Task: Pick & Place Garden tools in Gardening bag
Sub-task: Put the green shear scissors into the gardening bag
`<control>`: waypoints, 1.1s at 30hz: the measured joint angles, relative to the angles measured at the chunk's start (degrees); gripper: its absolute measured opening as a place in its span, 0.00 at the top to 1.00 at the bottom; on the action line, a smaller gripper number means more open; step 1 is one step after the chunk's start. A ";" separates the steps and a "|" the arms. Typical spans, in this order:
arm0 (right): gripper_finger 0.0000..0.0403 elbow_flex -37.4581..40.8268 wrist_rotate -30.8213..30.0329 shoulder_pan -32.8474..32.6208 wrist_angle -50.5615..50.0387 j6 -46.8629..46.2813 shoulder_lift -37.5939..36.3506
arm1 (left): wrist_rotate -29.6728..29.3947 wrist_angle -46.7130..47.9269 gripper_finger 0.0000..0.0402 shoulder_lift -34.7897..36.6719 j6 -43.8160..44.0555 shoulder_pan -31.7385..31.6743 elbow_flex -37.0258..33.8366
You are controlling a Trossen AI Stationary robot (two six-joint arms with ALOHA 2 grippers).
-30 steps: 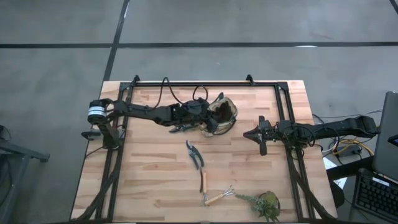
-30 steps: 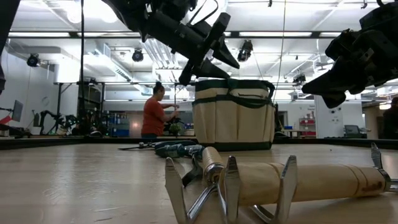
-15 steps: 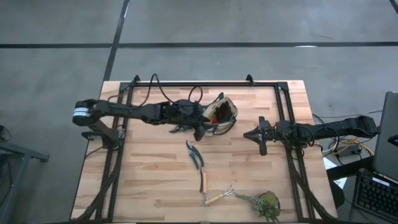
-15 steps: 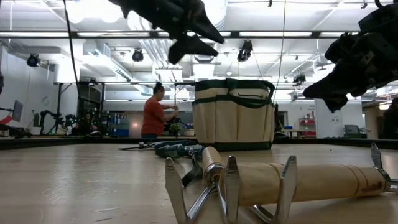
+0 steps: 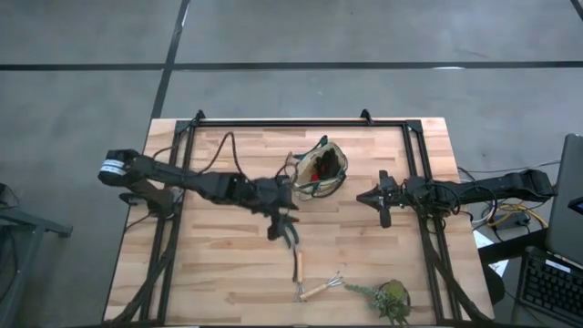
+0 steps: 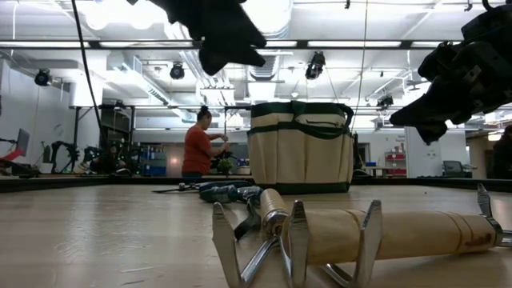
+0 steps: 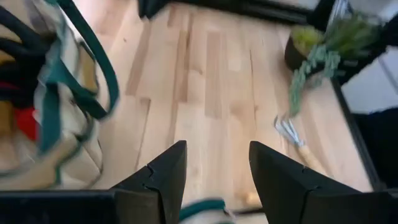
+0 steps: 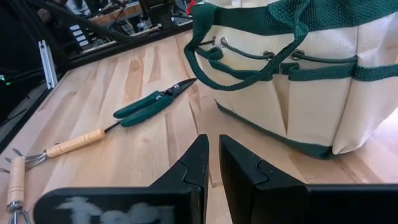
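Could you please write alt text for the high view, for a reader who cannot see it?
Seen from above, the left gripper hovers open over green-handled pruning shears on a wooden table, just beside the gardening bag. The right gripper waits shut beside the bag. Two wooden-handled fork tools and a leafy plant clump lie near the table's front edge.

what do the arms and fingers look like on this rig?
Both arms are dark, slim and jointed. The left arm has a pale band at its base joint and loose black cable along it. The left gripper and right gripper have black, wedge-shaped fingers with notched outer edges.
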State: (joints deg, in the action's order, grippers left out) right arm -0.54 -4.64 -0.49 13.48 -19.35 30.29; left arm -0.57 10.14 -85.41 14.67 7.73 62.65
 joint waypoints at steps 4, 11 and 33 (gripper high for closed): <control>0.92 0.00 0.00 -0.01 0.00 0.04 0.20 | -2.80 -2.04 0.56 -0.21 1.57 3.41 -3.10; 0.92 0.00 0.02 0.00 0.83 0.03 0.19 | -4.08 -19.40 0.56 -0.23 8.21 5.69 -12.64; 0.92 0.00 -0.41 0.00 0.98 -0.17 0.19 | -6.55 -20.21 0.58 -0.52 -18.03 7.11 -21.90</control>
State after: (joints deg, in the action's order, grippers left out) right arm -0.54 -5.05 -0.49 14.46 -19.53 30.48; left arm -7.12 -10.07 -85.93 -3.36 14.84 40.75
